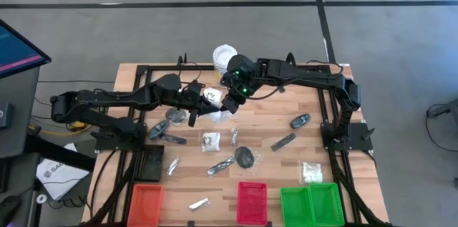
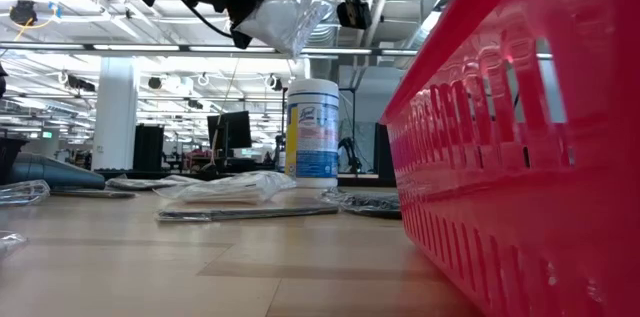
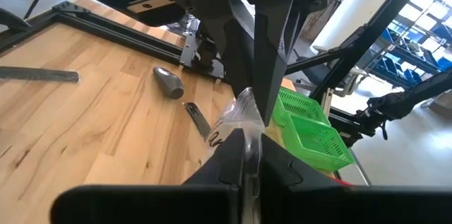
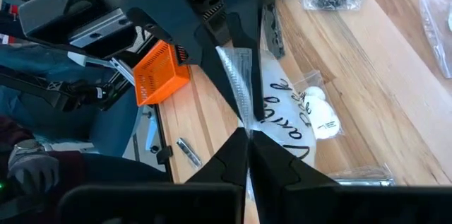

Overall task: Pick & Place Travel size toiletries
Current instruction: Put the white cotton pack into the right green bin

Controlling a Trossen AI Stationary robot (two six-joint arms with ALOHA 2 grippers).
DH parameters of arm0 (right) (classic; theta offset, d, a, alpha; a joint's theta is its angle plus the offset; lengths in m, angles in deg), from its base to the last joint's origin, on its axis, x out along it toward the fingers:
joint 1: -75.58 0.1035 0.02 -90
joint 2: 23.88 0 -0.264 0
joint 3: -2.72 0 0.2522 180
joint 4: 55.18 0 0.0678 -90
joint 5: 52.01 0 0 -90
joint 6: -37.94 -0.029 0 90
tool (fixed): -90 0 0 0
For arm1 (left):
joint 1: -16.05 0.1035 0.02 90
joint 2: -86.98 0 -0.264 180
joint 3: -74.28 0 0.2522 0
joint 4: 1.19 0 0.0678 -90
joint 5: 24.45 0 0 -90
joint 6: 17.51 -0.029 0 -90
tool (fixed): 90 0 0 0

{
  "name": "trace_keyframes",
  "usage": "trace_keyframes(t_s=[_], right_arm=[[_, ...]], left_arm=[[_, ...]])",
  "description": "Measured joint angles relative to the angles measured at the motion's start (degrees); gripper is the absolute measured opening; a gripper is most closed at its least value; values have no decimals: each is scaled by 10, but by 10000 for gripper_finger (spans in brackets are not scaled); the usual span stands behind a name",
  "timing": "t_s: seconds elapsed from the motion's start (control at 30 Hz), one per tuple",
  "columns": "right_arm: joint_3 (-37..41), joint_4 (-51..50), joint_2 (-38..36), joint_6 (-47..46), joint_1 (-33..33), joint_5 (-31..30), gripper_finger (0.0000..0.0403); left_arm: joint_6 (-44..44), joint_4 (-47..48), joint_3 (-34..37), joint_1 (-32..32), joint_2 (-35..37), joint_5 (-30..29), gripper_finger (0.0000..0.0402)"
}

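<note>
A clear packet with white contents (image 1: 212, 96) hangs in the air above the table's middle, held between both grippers; in the low view the packet (image 2: 285, 19) is well above the tabletop. My left gripper (image 1: 200, 103) reaches in from the table's left and is shut on it. My right gripper (image 1: 230, 99) comes from the right and is shut on its other side. Several other toiletries lie on the wood below: another clear packet (image 4: 318, 114), a dark disc (image 1: 245, 157), black sticks (image 1: 283, 142). My left gripper (image 3: 244, 143) pinches an edge of the packet's clear film (image 3: 244, 109) between its two fingers, coming nearly level from the table's left. The packet is lifted clear of the table. My right gripper (image 4: 247, 138) pinches the film's opposite edge (image 4: 239, 86) between its two fingers, slanting down from the table's right. The film stands as a thin strip between the two grippers.
A white tub with a blue label (image 1: 223, 56) stands at the far edge behind the grippers. Along the near edge sit an orange tray (image 1: 145, 202), a red tray (image 1: 252, 202) and green trays (image 1: 311, 204). A white packet (image 1: 311, 172) lies near the green trays.
</note>
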State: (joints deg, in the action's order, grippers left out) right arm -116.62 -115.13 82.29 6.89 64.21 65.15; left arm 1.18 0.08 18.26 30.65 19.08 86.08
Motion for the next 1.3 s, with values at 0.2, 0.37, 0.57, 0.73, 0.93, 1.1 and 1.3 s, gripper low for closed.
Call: trace_keyframes(t_s=[0.2,0.37,0.57,0.73,0.93,1.1,1.3], right_arm=[[0,4,-19,11,-1,1,45],[0,17,-45,15,-7,2,82],[-1,36,-87,21,-18,0,121],[-1,39,-113,42,-28,-1,147],[-1,38,-135,86,-34,0,170],[-1,23,-150,129,-34,8,180],[0,-33,-161,169,-32,15,181]], left_arm=[[13,1,0,4,0,7,2],[30,1,0,4,0,11,1],[49,-2,0,4,0,40,1],[85,-28,0,5,9,71,1],[163,-99,0,13,27,91,1],[237,-197,0,16,29,80,1],[287,-248,0,-1,29,-21,1]])
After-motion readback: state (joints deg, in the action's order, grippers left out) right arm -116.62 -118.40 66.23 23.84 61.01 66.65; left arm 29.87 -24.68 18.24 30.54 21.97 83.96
